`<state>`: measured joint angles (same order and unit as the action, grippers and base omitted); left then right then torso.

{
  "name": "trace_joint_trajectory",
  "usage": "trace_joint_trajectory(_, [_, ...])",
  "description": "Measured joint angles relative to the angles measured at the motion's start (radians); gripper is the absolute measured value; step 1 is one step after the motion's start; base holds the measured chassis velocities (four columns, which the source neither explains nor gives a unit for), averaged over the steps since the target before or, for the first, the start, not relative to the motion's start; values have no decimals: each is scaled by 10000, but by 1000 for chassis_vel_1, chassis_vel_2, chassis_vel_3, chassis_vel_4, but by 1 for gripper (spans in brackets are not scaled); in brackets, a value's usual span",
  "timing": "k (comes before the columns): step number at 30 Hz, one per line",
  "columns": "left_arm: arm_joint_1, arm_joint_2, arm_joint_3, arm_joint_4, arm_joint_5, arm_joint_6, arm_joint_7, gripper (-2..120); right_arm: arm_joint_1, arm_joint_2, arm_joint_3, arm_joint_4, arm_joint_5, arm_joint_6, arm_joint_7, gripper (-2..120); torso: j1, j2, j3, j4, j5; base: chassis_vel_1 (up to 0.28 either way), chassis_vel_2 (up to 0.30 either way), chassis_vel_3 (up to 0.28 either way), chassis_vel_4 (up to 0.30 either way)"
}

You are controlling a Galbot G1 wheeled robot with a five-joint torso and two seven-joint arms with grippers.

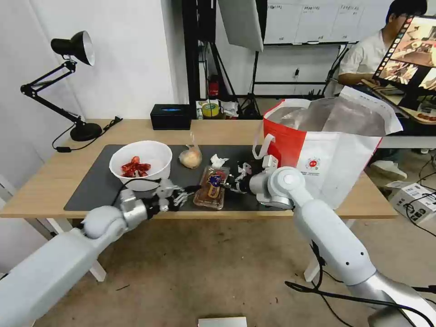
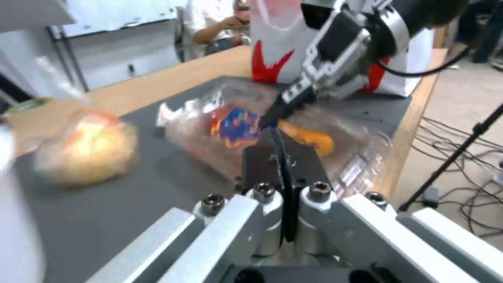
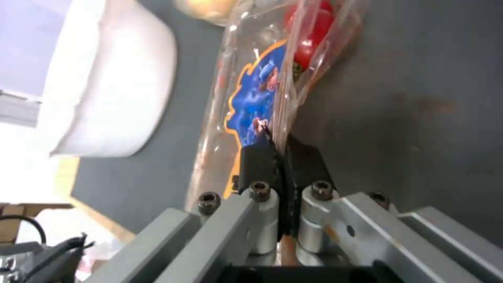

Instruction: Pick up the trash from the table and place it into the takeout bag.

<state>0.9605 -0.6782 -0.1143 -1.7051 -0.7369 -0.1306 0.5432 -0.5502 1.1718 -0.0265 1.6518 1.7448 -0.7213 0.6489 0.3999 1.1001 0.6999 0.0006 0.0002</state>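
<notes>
The clear hinged plastic tray (image 1: 210,187) lies between both hands, long axis running away from the robot: right hand (image 1: 230,180) pinches its edge, left hand (image 1: 193,190) pressed together beside it

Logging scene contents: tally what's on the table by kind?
Trash pieces: 4 (bowl, tray, knotted bag, tissue)
Takeout bags: 1
Black boxes: 1
Desk lamps: 1
Total: 7
</notes>
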Motion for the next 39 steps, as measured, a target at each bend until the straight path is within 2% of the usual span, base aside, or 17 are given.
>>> trace_joint_trajectory(1, [474,41,-381,-220,-24,-108,-16,0,-55,-33,29,119,-152,0,-134,0,1,-1,1,0,-11,0,0,0,0])
trace_joint_trajectory(3, [1265,73,-1167,-620,-33,-217,-53,0,-138,-84,131,340,-301,68,-388,0,0,0,1,-5,2,0,0,0,0])
trace_joint_trajectory(4, [1265,73,-1167,-620,-33,-217,-53,0,-138,-84,131,340,-301,68,-388,0,0,0,1,-5,2,0,0,0,0])
trace_joint_trajectory(6, [2147,-45,-2043,-956,-20,-254,-74,0,-215,-167,291,634,-405,272,-727,0,0,-1,1,-4,-4,0,0,0,0])
trace_joint_trajectory(8, [2429,-112,-2332,-1026,-15,-279,-83,1,-263,-216,395,805,-430,387,-887,0,0,0,0,-3,0,0,0,0,0])
trace_joint_trajectory(12, [3218,-440,-3067,-1099,15,-413,-96,21,-376,-658,1089,1881,-407,1171,-1513,0,0,0,0,-5,0,0,0,0,0])
trace_joint_trajectory(17, [3547,-726,-3293,-1152,18,-452,-109,33,-269,-1008,1551,2573,-189,2166,-1531,0,0,0,0,-7,-1,0,0,0,0])
trace_joint_trajectory(20, [3892,-1076,-3411,-1212,256,-472,-225,49,10,-1392,2044,3149,24,3780,-787,0,0,0,0,-6,0,0,0,0,0])
trace_joint_trajectory(21, [3892,-1076,-3411,-1212,256,-472,-225,49,10,-1392,2044,3149,24,3780,-787,0,0,0,0,-6,0,0,0,0,0])
trace_joint_trajectory(24, [4005,-1222,-3431,-1228,361,-475,-299,62,236,-1701,2540,3313,148,4541,-221,0,0,0,0,-6,0,0,0,0,0])
trace_joint_trajectory(25, [4005,-1222,-3431,-1228,361,-475,-299,62,236,-1701,2540,3313,148,4541,-221,0,0,0,0,-6,0,0,0,0,0])
trace_joint_trajectory(28, [4020,-1285,-3401,-1200,405,-494,-359,77,537,-2229,3036,3132,138,5030,244,0,0,-1,0,-7,1,0,0,0,0])
trace_joint_trajectory(30, [4021,-1302,-3384,-1189,415,-501,-365,80,604,-2358,3112,3027,53,5103,318,0,0,0,0,-7,1,0,0,0,0])
trace_joint_trajectory(32, [4023,-1378,-3328,-1149,466,-523,-394,91,728,-2634,3198,2776,-276,5195,385,0,1,-1,1,-7,3,0,0,0,0])
trace_joint_trajectory(33, [4023,-1378,-3328,-1149,466,-523,-394,91,728,-2634,3198,2776,-276,5195,385,0,1,-1,1,-7,3,0,0,0,0])
trace_joint_trajectory(35, [4021,-1486,-3215,-1109,545,-560,-439,101,876,-2943,3239,2365,-955,5244,439,0,0,0,1,-8,0,0,0,0,0])
trace_joint_trajectory(39, [3976,-1505,-3103,-1078,561,-579,-506,109,861,-3115,3183,1874,-2060,5187,227,0,1,0,1,-6,0,0,0,0,0])
